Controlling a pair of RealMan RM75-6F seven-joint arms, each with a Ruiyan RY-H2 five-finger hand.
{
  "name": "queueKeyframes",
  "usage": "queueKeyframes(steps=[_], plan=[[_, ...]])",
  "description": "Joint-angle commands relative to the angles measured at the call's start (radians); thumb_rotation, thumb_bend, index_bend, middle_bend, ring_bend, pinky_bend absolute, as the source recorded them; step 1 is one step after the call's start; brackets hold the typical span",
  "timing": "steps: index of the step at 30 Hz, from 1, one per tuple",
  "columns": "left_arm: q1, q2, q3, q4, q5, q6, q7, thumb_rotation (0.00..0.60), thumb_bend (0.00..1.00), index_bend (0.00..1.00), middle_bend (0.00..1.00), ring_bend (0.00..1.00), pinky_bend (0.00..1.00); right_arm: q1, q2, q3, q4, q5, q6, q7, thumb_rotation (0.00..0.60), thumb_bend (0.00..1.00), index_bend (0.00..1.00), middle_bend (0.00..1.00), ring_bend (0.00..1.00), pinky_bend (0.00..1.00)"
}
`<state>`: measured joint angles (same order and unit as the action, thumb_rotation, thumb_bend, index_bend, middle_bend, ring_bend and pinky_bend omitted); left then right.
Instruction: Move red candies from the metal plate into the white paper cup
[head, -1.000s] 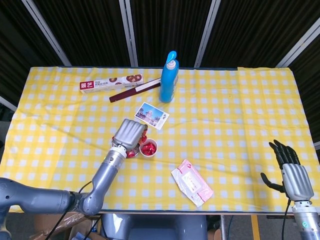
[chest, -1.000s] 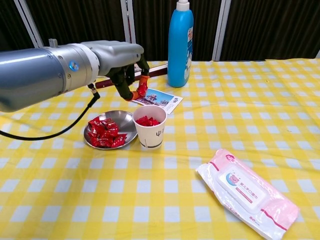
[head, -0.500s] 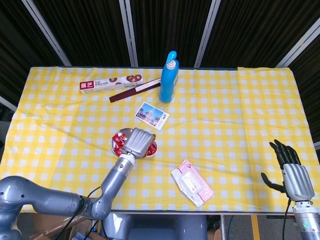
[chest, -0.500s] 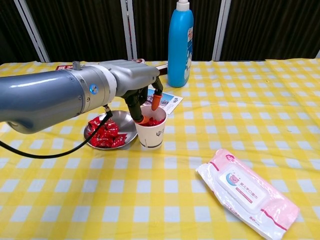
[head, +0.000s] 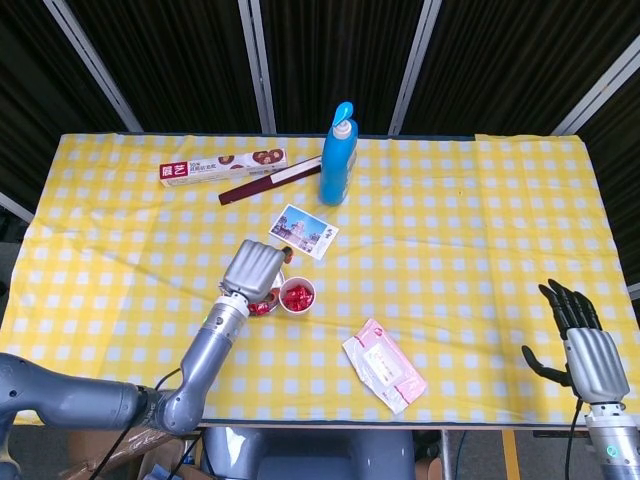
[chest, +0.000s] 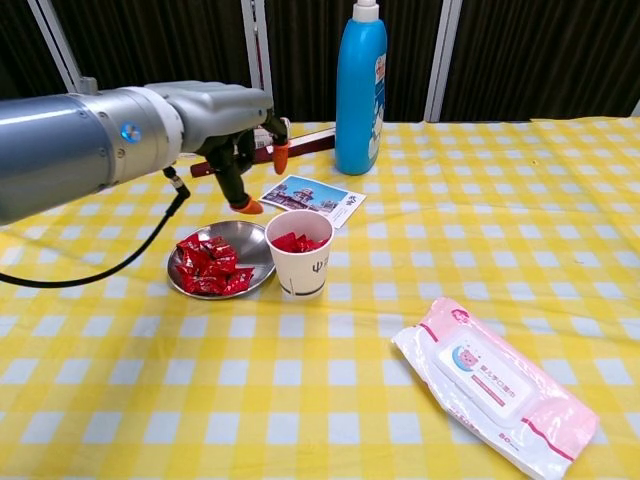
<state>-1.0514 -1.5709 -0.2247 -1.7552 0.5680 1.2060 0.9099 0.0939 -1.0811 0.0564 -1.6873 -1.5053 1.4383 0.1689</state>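
My left hand is now coming back from over the white paper cup to above the metal plate, fingers apart and holding nothing. The red candies are lying piled in the plate, near the cup; some are already inside. They are light, crinkly, slippery, so I am planning to pinch one by its wrapper end. My right hand is hanging open over the right side of the desk.
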Motion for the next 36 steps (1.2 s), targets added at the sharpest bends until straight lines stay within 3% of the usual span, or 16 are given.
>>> queueKeyframes(steps=[1,13,24,29,36], plan=[[0.032,0.063,0.045,0.003,-0.033,-0.012,0.012,0.6,0.25,0.39,0.85,0.95,0.97,0.001,-0.002,0.0,0.001,0.0,-0.002,-0.002,0.6,0.39,0.0,0.0,0.0,0.0],[0.02,0.069,0.116,0.064,-0.177,-0.083,0.093,0.6,0.21,0.38,0.85,0.95,0.97,0.001,-0.003,0.0,0.0,0.006,-0.005,-0.008,0.6,0.39,0.0,0.0,0.0,0.0],[0.021,0.006,0.119,0.14,-0.165,-0.09,0.064,0.6,0.21,0.3,0.86,0.95,0.97,0.002,-0.002,-0.002,-0.002,0.005,-0.009,-0.007,0.6,0.39,0.0,0.0,0.0,0.0],[0.015,-0.024,0.119,0.163,-0.149,-0.084,0.069,0.6,0.15,0.24,0.87,0.96,0.97,0.001,-0.001,-0.001,-0.002,0.007,-0.008,-0.005,0.6,0.39,0.0,0.0,0.0,0.0],[0.01,-0.063,0.121,0.206,-0.126,-0.07,0.079,0.6,0.15,0.23,0.87,0.96,0.97,0.001,0.0,-0.001,-0.003,0.006,-0.006,-0.001,0.6,0.39,0.0,0.0,0.0,0.0]])
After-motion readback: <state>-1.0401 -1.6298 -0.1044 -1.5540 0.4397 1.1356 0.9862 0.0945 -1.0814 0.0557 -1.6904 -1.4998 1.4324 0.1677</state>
